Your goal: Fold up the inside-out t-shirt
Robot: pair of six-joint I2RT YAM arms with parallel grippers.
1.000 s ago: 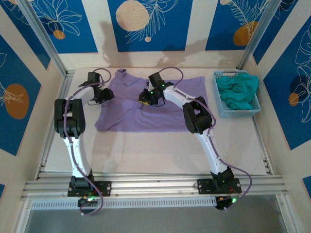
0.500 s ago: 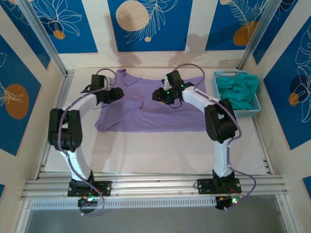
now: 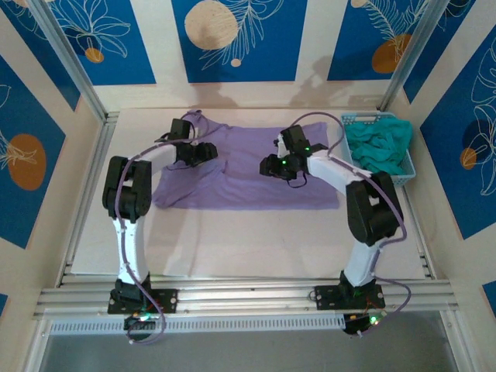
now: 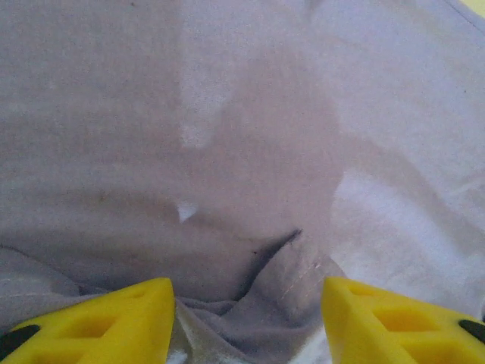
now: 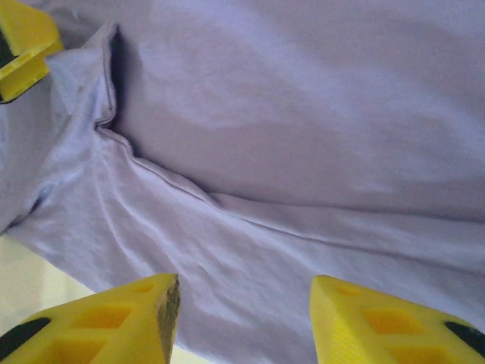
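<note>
The inside-out t-shirt (image 3: 248,190) lies spread across the back of the table, lavender and lightly wrinkled. My left gripper (image 3: 211,152) sits low over its upper left part. In the left wrist view the left gripper (image 4: 246,303) is open, with a raised fold of the t-shirt (image 4: 250,152) between the spread yellow fingers (image 4: 114,318), not pinched. My right gripper (image 3: 273,166) hovers over the shirt's middle right. Seen from the right wrist, the right gripper (image 5: 244,303) is open above a seam of the t-shirt (image 5: 303,136). A yellow finger of the left gripper (image 5: 23,45) shows at the top left.
A light blue basket (image 3: 353,167) holding a teal-green garment (image 3: 380,147) stands at the back right, close to the shirt's right edge. Bare table (image 3: 256,240) stretches from the shirt to the near rail. Metal posts stand at the back corners.
Both grippers have moved right across the shirt and opened wider. The left went from the shirt's left edge inward, the right toward the basket. The cloth lies flatter.
</note>
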